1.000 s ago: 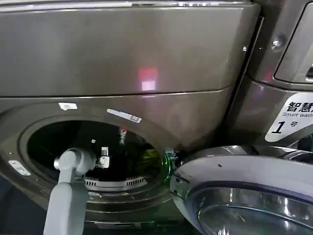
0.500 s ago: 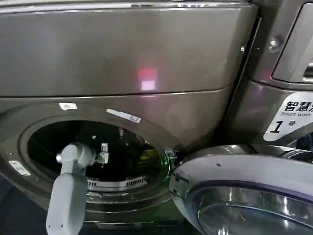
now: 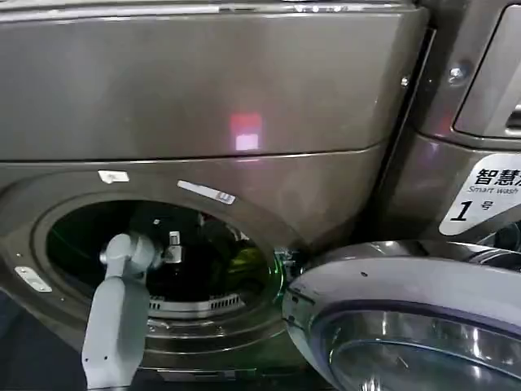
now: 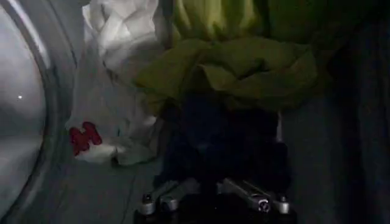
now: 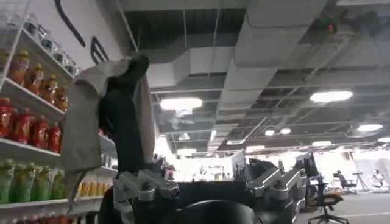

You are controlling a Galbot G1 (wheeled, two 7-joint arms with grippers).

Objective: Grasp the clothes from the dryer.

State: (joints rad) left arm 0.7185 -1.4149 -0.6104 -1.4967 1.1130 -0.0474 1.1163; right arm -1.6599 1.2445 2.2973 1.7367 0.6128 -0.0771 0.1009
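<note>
Item: left gripper (image 4: 216, 140), dark two-fingered, fingers spread with nothing between them, tips just short of the cloth and not seen touching it. Directly ahead of it lay the clothes (image 4: 183, 79), a soft crumpled bundle on the drum floor. One piece was white fabric with red-pink marks (image 4: 100, 122) against the drum wall, one was yellow-green cloth (image 4: 244, 67) heaped beside and partly over it, and one was dark navy. Housing: the dryer (image 3: 244, 90), a large bronze-grey front-loader, with the grey left arm reaching through its wide round porthole (image 3: 49, 212) into the dark drum. Step in hand, by my reading, was the final approach, with the grasp not yet made. The next move would call for easing forward into the folds and closing on a thick gather. Right gripper (image 5: 201, 182), jaws apart and empty, was parked away from the machine, aimed at the ceiling. Count: clothes, one bundle of at least three pieces; dryers, one; grippers, two; silver-rimmed glass door (image 3: 407, 281) beside the porthole, one.
</note>
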